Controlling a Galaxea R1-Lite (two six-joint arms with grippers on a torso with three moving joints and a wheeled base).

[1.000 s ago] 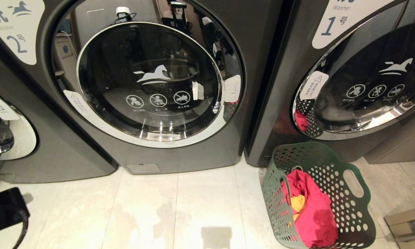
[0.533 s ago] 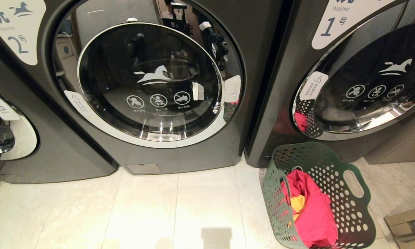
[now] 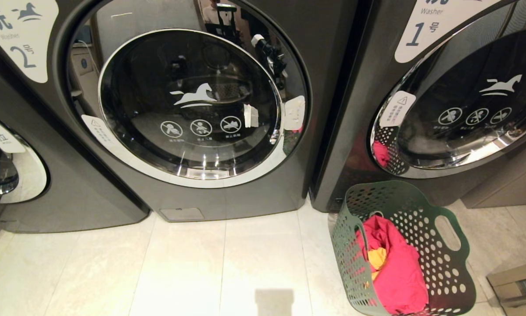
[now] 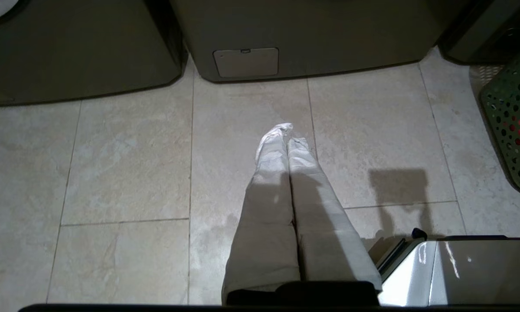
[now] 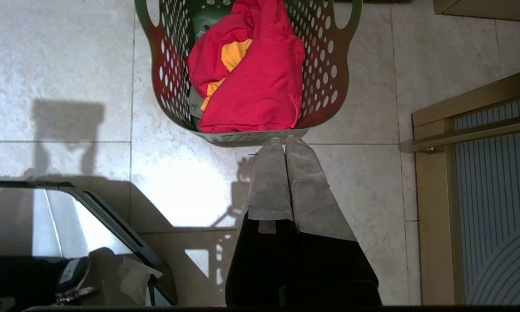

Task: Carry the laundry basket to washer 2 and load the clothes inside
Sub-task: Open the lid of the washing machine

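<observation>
I face washer 2 (image 3: 192,105), a dark grey front-loader whose round chrome-rimmed glass door is shut, its white label with the numeral 2 at the upper left of my head view. To its right stands the washer labelled 1 (image 3: 456,96), and a third grey washer (image 3: 8,166) shows at the far left. The laundry basket (image 3: 447,263) sits on the pale tiled floor (image 3: 227,263) in front of washer 1 — dark green, perforated, with its cut-out handles at the sides. The clothes (image 3: 398,272) lie inside it, a pink-red bundle with a yellow-orange garment tucked in on one side. Neither of my arms shows in the head view. My left end effector (image 4: 288,132) hangs above bare floor tiles in front of washer 2's base, its white-covered fingers pressed together and holding nothing. My right end effector (image 5: 283,143) is closed and empty as well — its fingertips point at the near rim of the basket, over the floor just beside it.
</observation>
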